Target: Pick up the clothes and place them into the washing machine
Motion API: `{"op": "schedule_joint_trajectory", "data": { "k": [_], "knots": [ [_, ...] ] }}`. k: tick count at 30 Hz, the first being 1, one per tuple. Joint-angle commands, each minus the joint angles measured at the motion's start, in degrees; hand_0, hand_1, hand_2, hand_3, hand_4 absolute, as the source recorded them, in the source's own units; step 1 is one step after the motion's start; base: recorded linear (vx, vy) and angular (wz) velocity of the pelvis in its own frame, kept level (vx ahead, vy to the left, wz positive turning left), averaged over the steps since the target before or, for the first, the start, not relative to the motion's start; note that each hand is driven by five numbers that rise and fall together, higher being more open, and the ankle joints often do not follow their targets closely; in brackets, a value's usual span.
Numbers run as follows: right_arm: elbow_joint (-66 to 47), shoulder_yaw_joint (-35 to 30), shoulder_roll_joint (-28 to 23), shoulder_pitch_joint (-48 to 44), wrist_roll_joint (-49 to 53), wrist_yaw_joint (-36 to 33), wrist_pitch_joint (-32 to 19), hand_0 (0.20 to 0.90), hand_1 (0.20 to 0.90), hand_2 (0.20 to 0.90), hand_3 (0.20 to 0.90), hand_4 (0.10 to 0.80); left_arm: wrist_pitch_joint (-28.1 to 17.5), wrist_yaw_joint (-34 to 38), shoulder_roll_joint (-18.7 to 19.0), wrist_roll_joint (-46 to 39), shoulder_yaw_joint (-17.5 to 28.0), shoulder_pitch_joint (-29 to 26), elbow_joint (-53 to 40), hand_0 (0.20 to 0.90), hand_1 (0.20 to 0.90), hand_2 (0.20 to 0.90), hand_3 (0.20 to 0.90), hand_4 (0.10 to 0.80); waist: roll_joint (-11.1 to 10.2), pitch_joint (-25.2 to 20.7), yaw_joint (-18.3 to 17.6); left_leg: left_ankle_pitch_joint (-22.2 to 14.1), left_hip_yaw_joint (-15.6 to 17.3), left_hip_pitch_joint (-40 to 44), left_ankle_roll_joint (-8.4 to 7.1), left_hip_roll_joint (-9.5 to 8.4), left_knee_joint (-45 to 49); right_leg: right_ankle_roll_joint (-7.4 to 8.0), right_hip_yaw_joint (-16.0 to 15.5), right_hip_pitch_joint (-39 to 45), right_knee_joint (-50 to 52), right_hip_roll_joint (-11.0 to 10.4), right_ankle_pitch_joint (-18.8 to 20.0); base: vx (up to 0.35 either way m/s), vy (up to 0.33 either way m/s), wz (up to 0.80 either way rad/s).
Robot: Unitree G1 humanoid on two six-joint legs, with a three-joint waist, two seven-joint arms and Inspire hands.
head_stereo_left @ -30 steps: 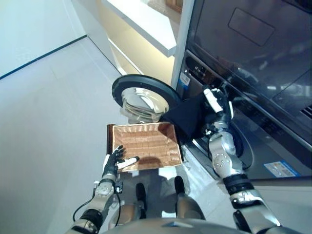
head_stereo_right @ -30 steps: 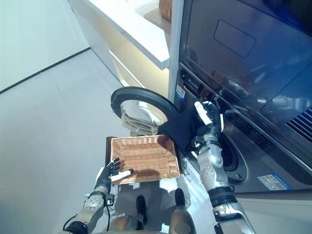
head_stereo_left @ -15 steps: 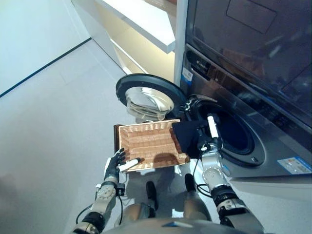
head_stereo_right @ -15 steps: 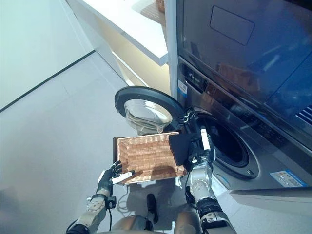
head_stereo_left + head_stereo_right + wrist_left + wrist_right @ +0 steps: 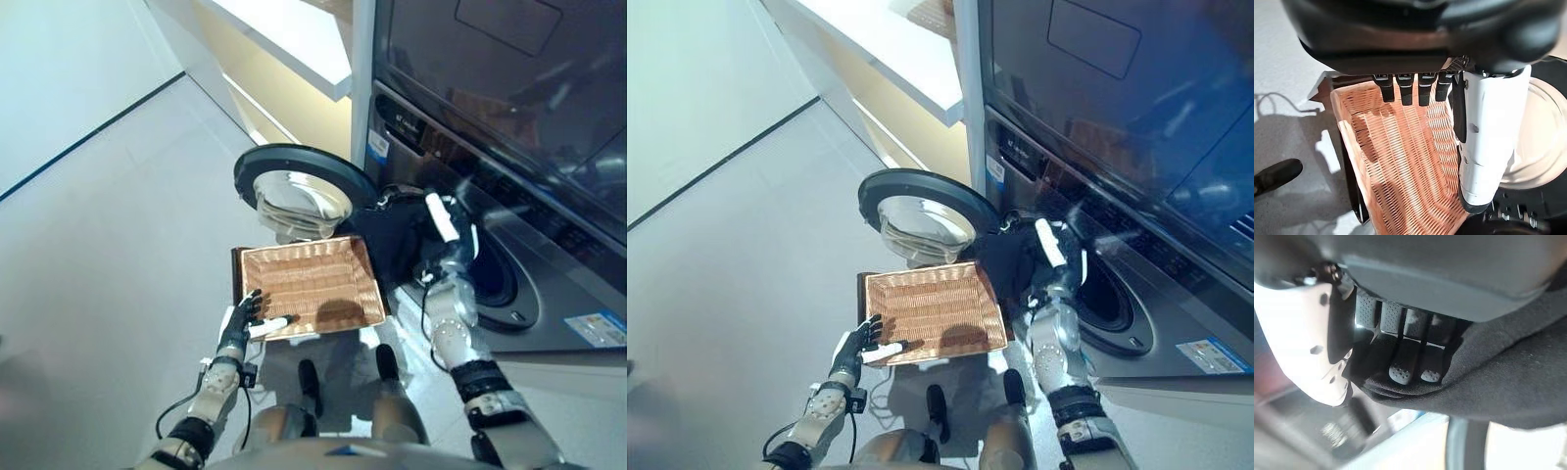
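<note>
Your dark garment (image 5: 397,245) hangs right of centre in the head views, bunched at the mouth of the washing machine (image 5: 509,264), because your right hand (image 5: 443,230) has its fingers (image 5: 1400,360) curled into the cloth (the wrist view shows them folded over it), carrying it toward the drum. The round door (image 5: 299,191) stands swung wide to the upper left, leaving the opening free. The wicker basket (image 5: 309,284) at centre looks empty, and your left hand (image 5: 245,318) rests at its lower-left corner with fingers straight, apparently steadying it.
</note>
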Motion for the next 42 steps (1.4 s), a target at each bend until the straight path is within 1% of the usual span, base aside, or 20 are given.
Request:
{"op": "schedule_joint_trajectory", "data": {
  "k": [1,2,3,4,5,8,9,10,14,18,20,24,27,29,32,36,37,38,41,42],
  "knots": [
    [-6.70,-2.32,-4.42,-12.04,-8.70,0.13,-3.95,0.200,0.200,0.200,0.200,0.300,-3.30,1.14,4.33,4.70,-1.86,-4.25,-0.85,0.900,0.900,0.900,0.900,0.800,-2.94,-4.97,0.99,-3.65,-1.11,-0.12,-3.90,-1.09,4.31,-0.45,-0.37,1.34,8.44,0.76,-7.13,0.061,-0.024,0.05],
    [-6.03,-1.88,-5.49,-12.99,-9.36,-0.12,-3.69,0.200,0.200,0.200,0.200,0.300,-3.22,1.10,4.76,5.24,-2.03,-4.60,-0.38,0.900,0.900,0.900,0.900,0.800,-3.35,-5.45,1.05,-3.74,-1.17,0.38,-3.92,-0.96,4.25,-0.44,-0.49,1.93,8.31,0.76,-7.18,0.045,-0.015,0.04],
    [-5.96,-1.86,-5.50,-13.06,-9.34,-0.11,-3.71,0.200,0.200,0.200,0.200,0.300,-3.23,1.10,4.74,5.25,-2.02,-4.63,-0.37,0.900,0.900,0.900,0.900,0.800,-3.34,-5.37,1.03,-3.74,-1.18,0.46,-3.92,-0.97,4.23,-0.44,-0.50,2.01,8.29,0.76,-7.19,0.053,-0.015,0.05],
    [-5.88,-0.95,-7.55,-15.05,-10.11,0.07,-2.75,0.200,0.200,0.200,0.200,0.300,-2.92,0.82,5.43,5.88,-2.43,-4.96,0.12,0.900,0.900,0.900,0.900,0.800,-4.21,-6.19,1.07,-3.83,-1.15,1.33,-3.95,-0.84,3.88,-0.38,-0.74,3.04,7.71,0.81,-7.15,0.028,-0.009,0.06],
    [-5.88,-0.95,-7.55,-15.06,-10.10,0.07,-2.75,0.200,0.200,0.200,0.200,0.300,-2.92,0.82,5.42,5.88,-2.42,-4.97,0.12,0.900,0.900,0.900,0.900,0.800,-4.21,-6.17,1.06,-3.83,-1.16,1.35,-3.95,-0.84,3.87,-0.38,-0.74,3.07,7.70,0.81,-7.14,0.043,-0.013,0.05],
    [-3.39,0.99,-11.18,-19.20,-11.28,0.65,-1.29,0.200,0.200,0.200,0.200,0.300,-2.67,0.26,6.76,6.69,-3.15,-6.00,0.58,0.900,0.900,0.900,0.900,0.800,-5.61,-7.83,1.10,-4.00,-1.25,3.24,-4.07,-0.56,3.03,-0.23,-1.18,5.07,6.47,0.95,-6.91,0.044,-0.005,0.04],
    [-3.38,1.00,-11.18,-19.21,-11.27,0.66,-1.29,0.200,0.200,0.200,0.200,0.300,-2.68,0.26,6.75,6.69,-3.15,-6.01,0.58,0.900,0.900,0.900,0.900,0.800,-5.61,-7.81,1.09,-4.00,-1.26,3.26,-4.07,-0.56,3.02,-0.23,-1.18,5.09,6.46,0.95,-6.91,0.044,0.001,0.04],
    [-1.86,2.20,-12.19,-21.38,-11.22,0.99,-0.61,0.200,0.200,0.200,0.200,0.300,-2.76,0.16,7.19,6.27,-3.32,-6.17,0.52,0.900,0.900,0.900,0.900,0.800,-6.20,-8.62,1.14,-4.13,-1.00,4.24,-4.09,-0.42,2.58,-0.16,-1.17,5.85,6.04,1.00,-6.74,0.038,0.000,0.00],
    [-1.23,3.36,-12.87,-22.20,-11.43,1.84,0.50,0.200,0.200,0.200,0.200,0.300,-2.69,0.16,7.43,5.86,-3.24,-6.19,0.37,0.900,0.900,0.900,0.900,0.800,-6.83,-9.55,1.01,-4.37,-0.85,6.10,-3.99,-0.32,1.88,-0.09,-1.21,7.57,5.46,1.15,-6.67,0.056,0.002,-0.02],
    [-0.51,4.51,-13.98,-22.79,-14.93,2.29,1.67,0.200,0.200,0.200,0.200,0.300,-2.72,0.24,7.80,6.96,-3.41,-6.12,-0.31,0.900,0.900,0.900,0.900,0.800,-7.07,-10.34,0.99,-4.55,-0.76,7.31,-3.93,-0.31,1.35,0.03,-1.28,8.77,4.74,1.15,-6.66,0.048,0.009,-0.04],
    [0.46,5.91,-15.49,-23.77,-21.98,1.25,2.76,0.200,0.200,0.200,0.200,0.300,-2.95,0.58,8.53,8.63,-3.40,-6.48,-0.80,0.900,0.900,0.900,0.900,0.800,-7.25,-10.95,0.86,-4.67,-0.71,8.00,-3.91,-0.30,0.99,0.19,-1.35,9.30,4.40,1.08,-6.56,0.024,0.007,-0.04],
    [1.63,7.21,-15.41,-24.72,-25.86,0.53,3.82,0.200,0.200,0.200,0.200,0.300,-2.83,1.02,8.95,9.15,-3.23,-7.19,-0.84,0.900,0.900,0.900,0.900,0.800,-7.39,-11.33,0.80,-4.76,-0.80,8.57,-3.85,-0.35,0.76,0.26,-1.35,9.91,4.15,1.03,-6.56,0.000,0.000,0.00],
    [2.51,8.11,-14.22,-25.08,-28.26,-0.08,4.40,0.200,0.200,0.200,0.200,0.300,-2.65,1.54,9.24,9.37,-2.92,-8.03,-0.73,0.900,0.900,0.900,0.900,0.800,-7.50,-11.71,0.80,-4.96,-0.88,8.98,-3.71,-0.44,0.76,0.36,-1.23,10.25,4.05,0.97,-6.48,0.000,0.000,0.00],
    [3.59,8.64,-12.50,-25.63,-30.32,-0.56,5.04,0.200,0.200,0.200,0.200,0.300,-2.46,1.71,9.61,9.58,-3.01,-8.88,-0.63,0.900,0.900,0.900,0.900,0.800,-7.54,-12.14,0.86,-5.26,-0.68,9.42,-3.55,-0.46,0.83,0.48,-0.92,10.53,4.06,0.98,-6.54,0.000,0.000,0.00],
    [5.08,9.29,-11.75,-26.68,-31.99,-1.12,5.48,0.200,0.200,0.200,0.200,0.300,-2.41,1.67,10.23,10.51,-3.59,-10.00,-0.59,0.900,0.900,0.900,0.900,0.800,-7.63,-12.31,0.90,-5.48,-0.60,9.73,-3.44,-0.49,0.95,0.60,-0.71,10.75,4.14,0.96,-6.54,-0.019,0.023,-0.06],
    [8.77,11.49,-11.11,-29.95,-34.30,-1.04,6.49,0.200,0.200,0.200,0.200,0.300,-2.27,1.63,12.37,11.99,-4.93,-13.74,-1.55,0.900,0.900,0.900,0.900,0.800,-7.80,-13.08,1.13,-5.46,-0.38,10.27,-3.37,-0.46,0.82,0.95,-0.55,11.25,3.84,0.83,-6.15,-0.036,0.017,-0.09],
    [8.83,11.51,-11.11,-30.01,-34.29,-1.04,6.47,0.200,0.200,0.200,0.200,0.300,-2.26,1.63,12.37,11.99,-4.91,-13.77,-1.55,0.900,0.900,0.900,0.900,0.800,-7.80,-13.04,1.14,-5.46,-0.37,10.29,-3.37,-0.46,0.81,0.95,-0.54,11.25,3.83,0.83,-6.14,-0.060,0.017,-0.02],
    [10.14,12.47,-10.71,-31.26,-34.14,-0.79,6.70,0.200,0.200,0.200,0.200,0.300,-2.05,1.51,12.90,12.20,-5.83,-15.95,-1.20,0.900,0.900,0.900,0.900,0.800,-7.91,-13.43,1.11,-5.39,-0.26,10.39,-3.41,-0.44,0.55,1.10,-0.45,11.24,3.59,0.78,-5.92,-0.058,0.012,-0.05],
    [10.72,13.31,-10.69,-32.55,-34.02,-0.40,6.94,0.200,0.200,0.200,0.200,0.300,-1.94,1.27,13.42,11.79,-6.27,-17.65,-1.32,0.900,0.900,0.900,0.900,0.800,-8.04,-13.54,1.10,-5.33,-0.15,10.42,-3.44,-0.43,0.61,1.10,-0.49,11.36,3.55,0.88,-5.88,-0.033,0.005,-0.04],
    [11.72,14.18,-10.48,-33.62,-34.04,-0.14,7.16,0.200,0.200,0.200,0.200,0.300,-1.80,0.99,13.76,11.98,-7.15,-19.76,-1.10,0.900,0.900,0.900,0.900,0.800,-8.25,-13.85,1.05,-5.36,-0.23,10.72,-3.43,-0.38,0.66,1.06,-0.44,11.60,3.61,1.00,-5.84,0.000,0.000,0.00]
  ]
}}
